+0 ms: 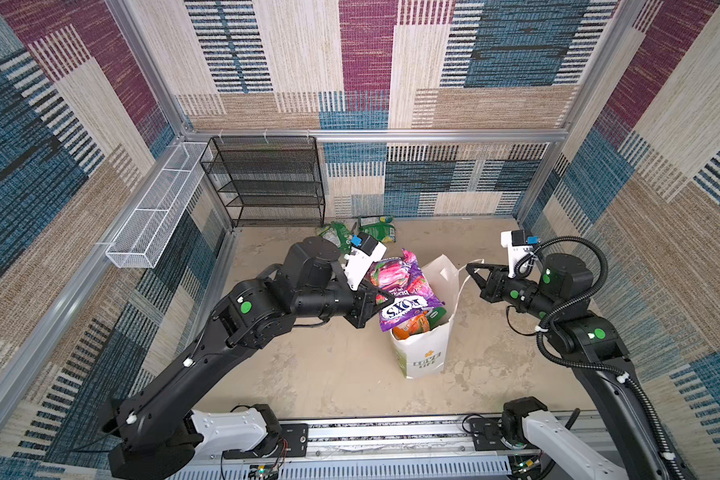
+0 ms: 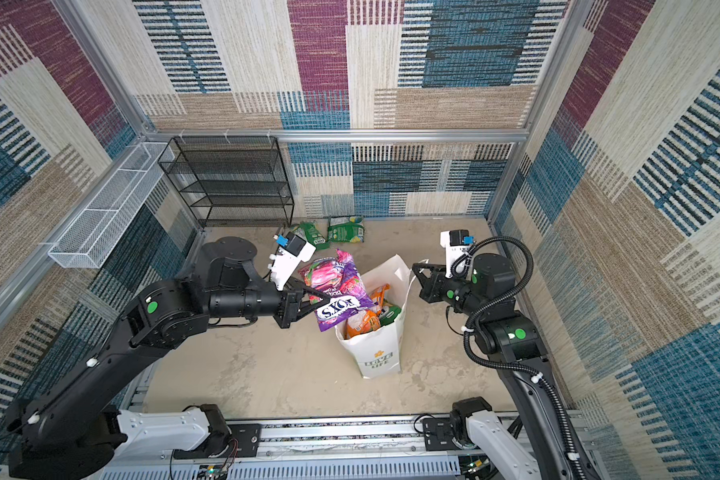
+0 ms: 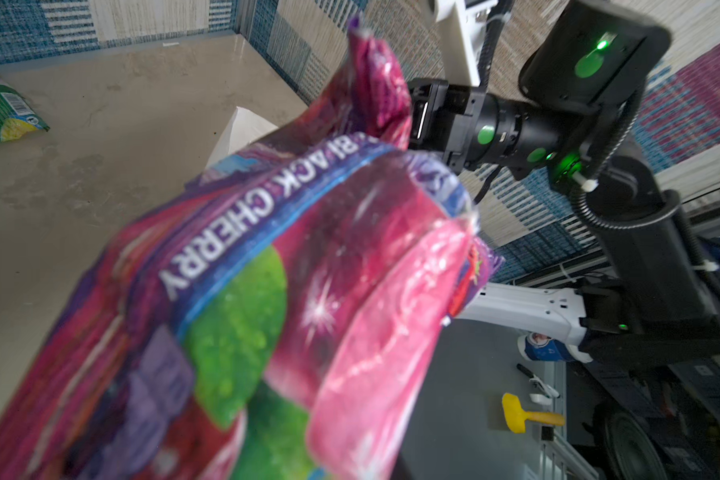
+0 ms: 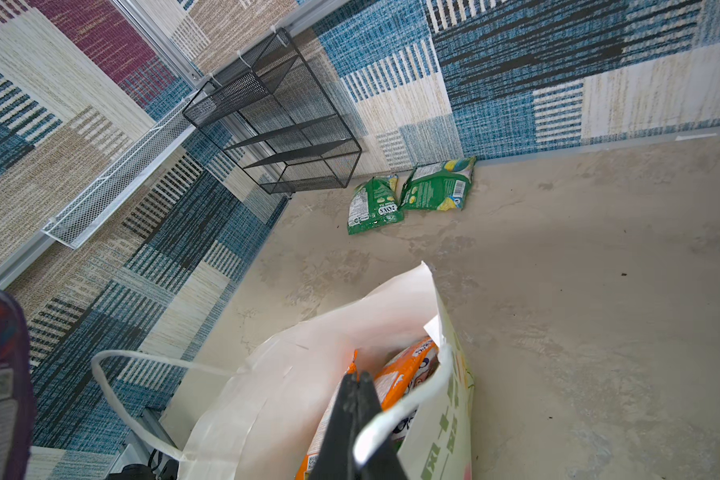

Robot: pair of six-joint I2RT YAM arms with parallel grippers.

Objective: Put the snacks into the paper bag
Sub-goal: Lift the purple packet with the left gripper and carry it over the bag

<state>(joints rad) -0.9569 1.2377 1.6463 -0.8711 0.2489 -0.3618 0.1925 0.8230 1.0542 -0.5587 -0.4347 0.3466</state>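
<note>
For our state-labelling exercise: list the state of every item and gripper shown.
Paper bag: upright, open.
Left gripper: shut on purple packet.
Purple packet: held over the bag mouth.
Right gripper: shut on cord handle.
Orange packets: inside the bag.
Two green packets: lying on floor.

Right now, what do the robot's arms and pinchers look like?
The left arm and right arm: black, white bases, round green stickers. A ribbed black cable runs along the right one. The left gripper and right gripper: black, pointy.
</note>
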